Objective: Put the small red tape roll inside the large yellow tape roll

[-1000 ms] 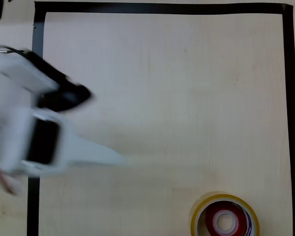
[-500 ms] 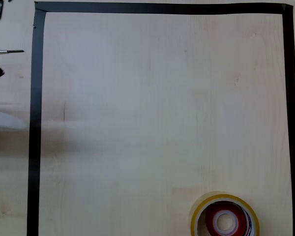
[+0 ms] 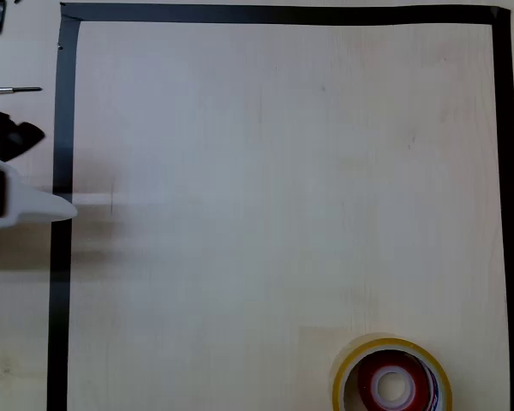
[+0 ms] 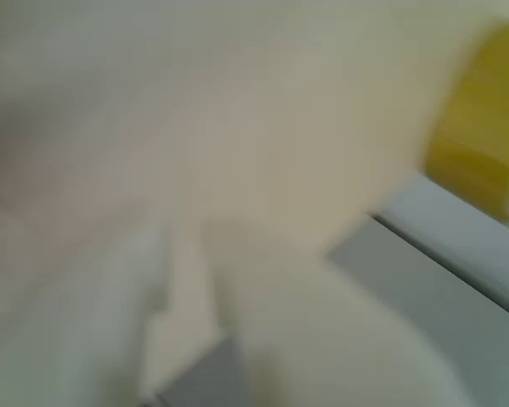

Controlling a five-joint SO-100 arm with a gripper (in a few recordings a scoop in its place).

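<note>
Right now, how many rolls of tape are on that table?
2. The large yellow tape roll lies at the bottom right of the overhead view, partly cut off by the picture's edge. The small red tape roll sits inside its hole.

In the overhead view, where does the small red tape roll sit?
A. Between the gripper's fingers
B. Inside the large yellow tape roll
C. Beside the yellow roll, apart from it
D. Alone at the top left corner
B: the small red tape roll lies within the ring of the large yellow tape roll at the bottom edge, with the gripper far off at the left.
</note>
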